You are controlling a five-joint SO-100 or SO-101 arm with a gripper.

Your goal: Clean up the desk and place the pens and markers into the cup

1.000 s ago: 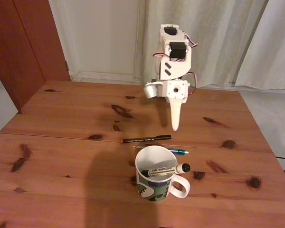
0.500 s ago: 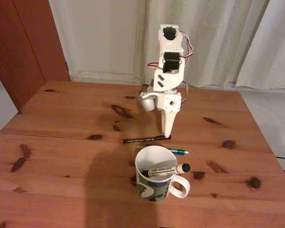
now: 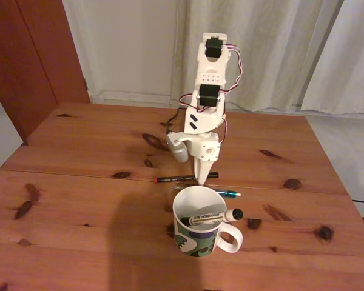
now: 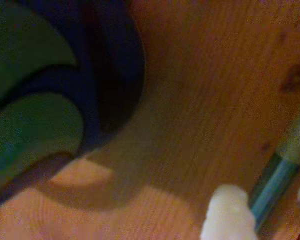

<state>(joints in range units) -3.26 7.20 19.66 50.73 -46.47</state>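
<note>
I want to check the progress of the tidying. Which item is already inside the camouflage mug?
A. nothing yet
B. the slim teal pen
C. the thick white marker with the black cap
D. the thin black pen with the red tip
C. In the fixed view the white marker lies in the mug, while the black pen and the teal pen lie on the desk.

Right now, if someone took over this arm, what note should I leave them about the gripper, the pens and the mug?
Gripper: lowered to the desk, tips at the black pen; open or shut cannot be told.
Done: the white marker sits in the mug.
Left: the black pen and the teal pen, both lying flat on the desk just behind the mug. The wrist view shows the teal pen beside a fingertip.
Neither pen is lifted yet.
</note>
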